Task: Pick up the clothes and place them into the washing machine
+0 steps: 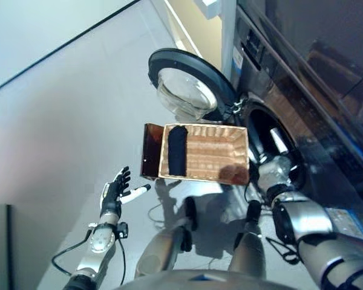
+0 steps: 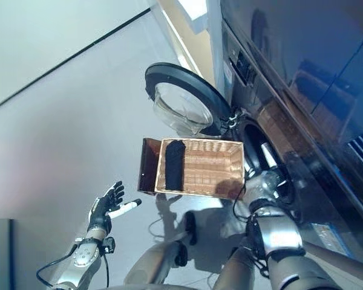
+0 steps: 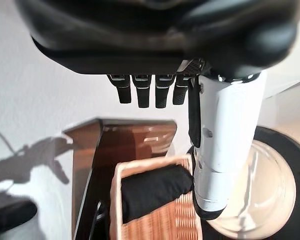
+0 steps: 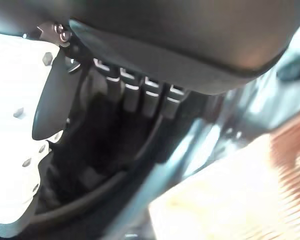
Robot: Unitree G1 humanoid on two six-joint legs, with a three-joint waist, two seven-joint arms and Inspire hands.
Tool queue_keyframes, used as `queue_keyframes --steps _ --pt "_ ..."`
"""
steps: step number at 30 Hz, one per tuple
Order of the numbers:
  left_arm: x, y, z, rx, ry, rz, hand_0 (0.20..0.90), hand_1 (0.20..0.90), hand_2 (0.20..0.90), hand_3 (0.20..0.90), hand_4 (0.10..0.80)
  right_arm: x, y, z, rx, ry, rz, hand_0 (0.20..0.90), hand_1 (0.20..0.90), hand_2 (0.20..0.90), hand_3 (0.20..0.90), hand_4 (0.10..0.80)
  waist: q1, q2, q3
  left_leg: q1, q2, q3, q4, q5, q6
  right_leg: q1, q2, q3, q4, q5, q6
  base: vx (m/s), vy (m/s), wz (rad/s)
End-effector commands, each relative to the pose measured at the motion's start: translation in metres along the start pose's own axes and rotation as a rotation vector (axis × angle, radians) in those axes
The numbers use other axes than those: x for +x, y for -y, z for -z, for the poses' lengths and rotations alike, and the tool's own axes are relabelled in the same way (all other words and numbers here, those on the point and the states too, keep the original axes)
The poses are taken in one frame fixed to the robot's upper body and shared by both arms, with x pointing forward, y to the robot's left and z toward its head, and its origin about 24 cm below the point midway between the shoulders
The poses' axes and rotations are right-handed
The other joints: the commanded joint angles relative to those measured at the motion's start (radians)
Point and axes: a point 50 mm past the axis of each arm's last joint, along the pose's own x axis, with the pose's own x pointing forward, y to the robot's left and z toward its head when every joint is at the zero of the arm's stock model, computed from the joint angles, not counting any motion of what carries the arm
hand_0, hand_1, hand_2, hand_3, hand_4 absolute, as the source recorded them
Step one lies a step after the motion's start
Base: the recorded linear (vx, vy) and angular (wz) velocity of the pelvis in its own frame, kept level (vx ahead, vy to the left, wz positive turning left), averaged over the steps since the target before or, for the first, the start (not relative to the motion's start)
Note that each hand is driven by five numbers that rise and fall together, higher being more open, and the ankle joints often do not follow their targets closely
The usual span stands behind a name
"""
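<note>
Dark clothes (image 1: 176, 151) lie at the left end of the wicker basket (image 1: 221, 158). Right hand (image 2: 261, 156) reaches into the washing machine (image 1: 278, 78) drum, fingers straight; left hand (image 1: 115, 190) hovers spread, empty.

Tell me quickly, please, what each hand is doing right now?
Left hand: open, fingers straight, holding nothing.
Right hand: open, fingers straight, holding nothing, at the washing machine drum opening.
</note>
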Motion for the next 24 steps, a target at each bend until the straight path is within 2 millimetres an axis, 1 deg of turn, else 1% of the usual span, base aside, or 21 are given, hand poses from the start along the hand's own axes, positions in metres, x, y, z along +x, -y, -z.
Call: queue_keyframes --steps 1,3,4,5,6,7,10,12,13,14,15,16,21,22,24 --pt "0.005 -0.031 -0.027 0.054 0.141 -0.111 0.9 0.9 0.9 0.9 0.8 -0.004 -0.024 -0.021 -0.106 0.121 -0.099 0.9 0.9 0.9 0.9 0.8 0.028 0.001 0.021 -0.133 0.051 -0.075 0.127 -0.078 -0.096 0.042 0.003 -0.023 0.077 -0.162 -0.053 -0.046 -0.02 0.1" --pt "0.006 -0.033 -0.029 0.06 0.148 -0.114 0.9 0.9 0.9 0.9 0.8 -0.007 -0.027 -0.013 -0.104 0.1 -0.122 0.9 0.9 0.9 0.9 0.8 0.031 -0.016 0.03 -0.142 0.056 -0.084 0.136 -0.078 -0.095 0.039 0.007 -0.028 0.087 -0.168 -0.056 -0.046 -0.017 0.16" --pt "0.006 -0.033 -0.029 0.06 0.147 -0.115 0.9 0.9 0.9 0.9 0.8 -0.008 -0.027 -0.013 -0.104 0.099 -0.122 0.9 0.9 0.9 0.9 0.8 0.03 -0.017 0.029 -0.143 0.055 -0.084 0.137 -0.078 -0.095 0.039 0.006 -0.029 0.087 -0.169 -0.056 -0.04 -0.024 0.22" --pt "0.006 -0.03 -0.028 0.081 0.144 -0.1 0.9 0.9 0.9 0.9 0.8 -0.006 -0.02 -0.006 -0.14 0.076 -0.095 0.9 0.9 0.9 0.9 0.8 0.038 -0.032 0.036 -0.148 0.058 -0.094 0.147 -0.081 -0.094 0.039 0.006 -0.04 0.097 -0.173 -0.058 -0.029 -0.019 0.22" --pt "0.006 -0.029 -0.029 0.083 0.145 -0.092 0.9 0.9 0.9 0.9 0.8 -0.005 -0.018 -0.003 -0.168 0.064 -0.089 0.9 0.9 0.9 0.9 0.8 0.043 -0.036 0.039 -0.15 0.058 -0.098 0.149 -0.082 -0.094 0.041 0.006 -0.045 0.1 -0.174 -0.058 -0.037 -0.027 0.16" --pt "0.006 -0.029 -0.03 0.093 0.15 -0.085 0.9 0.9 0.9 0.9 0.8 -0.004 -0.015 -0.001 -0.21 0.055 -0.076 0.9 0.9 0.9 0.9 0.8 0.05 -0.039 0.042 -0.156 0.058 -0.102 0.155 -0.084 -0.093 0.042 0.004 -0.052 0.103 -0.177 -0.059 -0.033 0.001 0.12" --pt "0.006 -0.034 -0.035 0.116 0.175 -0.092 0.9 0.9 0.9 0.9 0.8 -0.005 -0.018 -0.003 -0.229 0.065 -0.097 0.9 0.9 0.9 0.9 0.8 0.061 -0.054 0.055 -0.171 0.057 -0.11 0.169 -0.085 -0.093 0.038 0.004 -0.061 0.114 -0.18 -0.061 -0.042 0.01 0.2" --pt "0.008 -0.035 -0.036 0.126 0.174 -0.091 0.9 0.9 0.9 0.9 0.8 -0.006 -0.019 0.002 -0.248 0.05 -0.113 0.9 0.9 0.9 0.9 0.8 0.067 -0.067 0.068 -0.18 0.055 -0.117 0.176 -0.087 -0.093 0.033 0.004 -0.069 0.119 -0.182 -0.063 0.015 -0.02 0.19" --pt "0.008 -0.035 -0.036 0.13 0.172 -0.087 0.9 0.9 0.9 0.9 0.8 -0.006 -0.019 0.003 -0.267 0.047 -0.114 0.9 0.9 0.9 0.9 0.8 0.072 -0.074 0.067 -0.175 0.056 -0.128 0.176 -0.113 -0.1 0.039 0.006 -0.066 0.123 -0.206 -0.057 -0.025 -0.021 0.15" --pt "0.007 -0.035 -0.038 0.132 0.183 -0.086 0.9 0.9 0.9 0.9 0.8 -0.006 -0.02 0.001 -0.264 0.054 -0.114 0.9 0.9 0.9 0.9 0.8 0.076 -0.076 0.076 -0.189 0.055 -0.124 0.176 -0.085 -0.094 0.029 0.003 -0.078 0.12 -0.183 -0.064 0.077 -0.034 0.12" --pt "0.007 -0.035 -0.039 0.135 0.188 -0.085 0.9 0.9 0.9 0.9 0.8 -0.006 -0.021 0.001 -0.276 0.054 -0.11 0.9 0.9 0.9 0.9 0.8 0.081 -0.082 0.076 -0.183 0.056 -0.134 0.177 -0.114 -0.102 0.039 0.005 -0.076 0.125 -0.21 -0.057 -0.018 -0.015 0.12" --pt "0.007 -0.035 -0.04 0.138 0.192 -0.084 0.9 0.9 0.9 0.9 0.8 -0.006 -0.021 0.0 -0.276 0.055 -0.109 0.9 0.9 0.9 0.9 0.8 0.086 -0.085 0.081 -0.188 0.055 -0.138 0.177 -0.113 -0.102 0.037 0.004 -0.081 0.126 -0.211 -0.058 0.079 -0.029 0.15" --pt "0.008 -0.039 -0.044 0.148 0.208 -0.107 0.9 0.9 0.9 0.9 0.8 -0.009 -0.031 -0.001 -0.326 0.08 -0.141 0.9 0.9 0.9 0.9 0.8 0.1 -0.101 0.103 -0.216 0.056 -0.149 0.19 -0.112 -0.103 0.022 0.004 -0.096 0.139 -0.215 -0.061 -0.012 -0.003 0.16" --pt "0.009 -0.042 -0.046 0.152 0.216 -0.128 0.9 0.9 0.9 0.9 0.8 -0.012 -0.039 -0.004 -0.379 0.109 -0.161 0.9 0.9 0.9 0.9 0.8 0.106 -0.11 0.114 -0.229 0.055 -0.154 0.198 -0.112 -0.104 0.014 0.007 -0.101 0.143 -0.217 -0.064 -0.017 -0.01 0.05" --pt "0.009 -0.044 -0.051 0.145 0.235 -0.144 0.9 0.9 0.9 0.9 0.8 -0.015 -0.046 -0.005 -0.374 0.122 -0.177 0.9 0.9 0.9 0.9 0.8 0.11 -0.119 0.128 -0.242 0.057 -0.157 0.206 -0.113 -0.105 0.006 0.01 -0.104 0.146 -0.218 -0.067 -0.006 -0.006 0.05"
